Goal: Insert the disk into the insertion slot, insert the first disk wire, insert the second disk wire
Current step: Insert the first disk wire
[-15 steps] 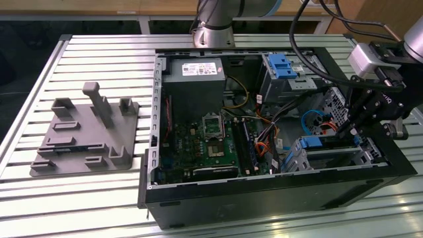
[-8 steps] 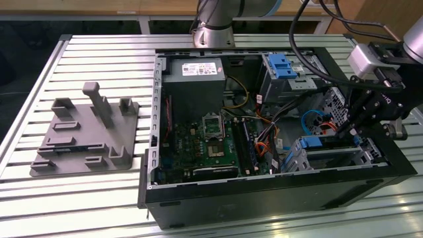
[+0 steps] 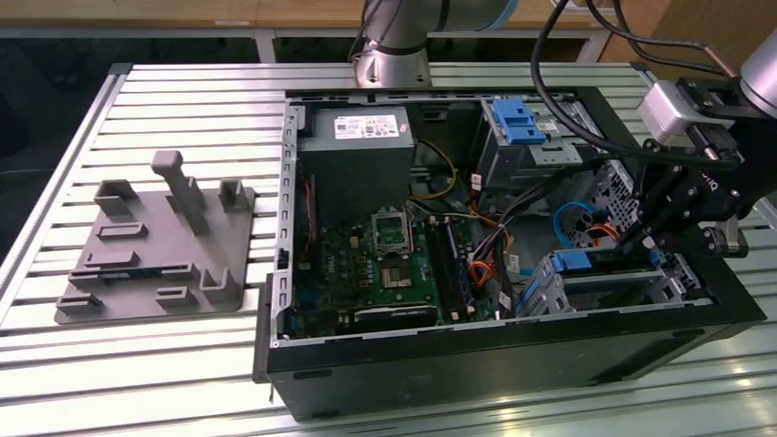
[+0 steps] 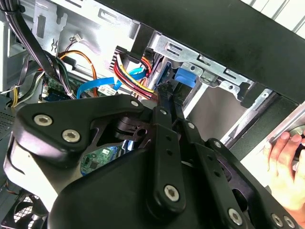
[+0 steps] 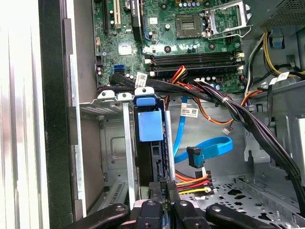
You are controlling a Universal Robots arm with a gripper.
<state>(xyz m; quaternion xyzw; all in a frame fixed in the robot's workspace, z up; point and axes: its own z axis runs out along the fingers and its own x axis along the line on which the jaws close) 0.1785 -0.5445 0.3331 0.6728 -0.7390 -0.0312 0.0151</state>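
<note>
The disk [image 5: 150, 125], framed by its blue carrier, sits on edge inside the insertion slot [image 5: 116, 143], a low silver cage at the case's corner. In the exterior view the disk [image 3: 603, 271] lies in that slot [image 3: 543, 289] at the exterior view's right. My gripper [image 5: 164, 185] hovers at the disk's rear end with its fingers [image 4: 161, 110] pressed close together, shut on a black plug fed by red, yellow and black wires [image 5: 193, 182]. A blue flat data cable [image 5: 209, 145] with a dark plug hangs loose beside them. The gripper [image 3: 635, 244] reaches down into the case.
A taller grey bay with a blue latch [image 3: 525, 123] stands at the back, beside the power supply [image 3: 358, 137] and motherboard [image 3: 377, 264]. A thick black cable bundle [image 5: 248, 119] crosses near the slot. A person's hand [image 4: 286, 152] rests outside the case. A grey fixture [image 3: 158, 246] lies on the table.
</note>
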